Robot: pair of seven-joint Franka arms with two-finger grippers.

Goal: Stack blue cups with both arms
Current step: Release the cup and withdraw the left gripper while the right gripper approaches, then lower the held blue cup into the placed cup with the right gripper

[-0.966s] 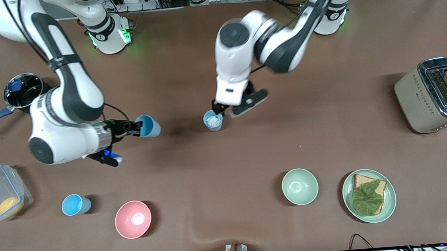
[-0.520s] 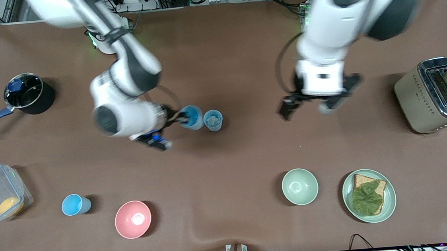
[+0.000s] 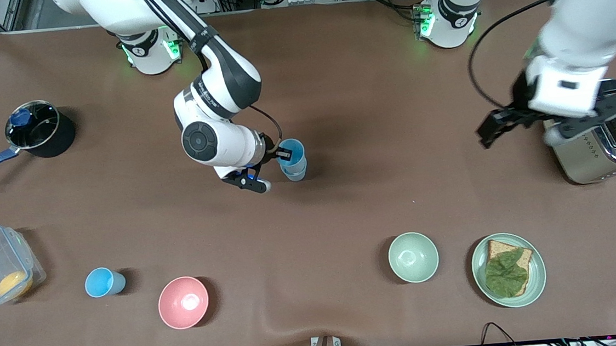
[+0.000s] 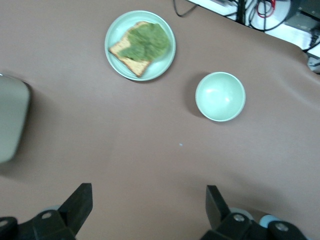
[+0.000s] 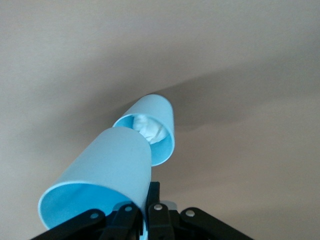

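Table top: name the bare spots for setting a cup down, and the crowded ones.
Bare: the stretch between the stacked cups and the toaster, and between the pink bowl and green bowl. Crowded: around the right gripper and stacked cups.

No text, label, brand or number can be read on anything here; small marks on the arm bases near the table's edge are too small to read.

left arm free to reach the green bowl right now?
Probably yes. The left gripper is open and empty beside the toaster, and bare table lies between it and the green bowl.
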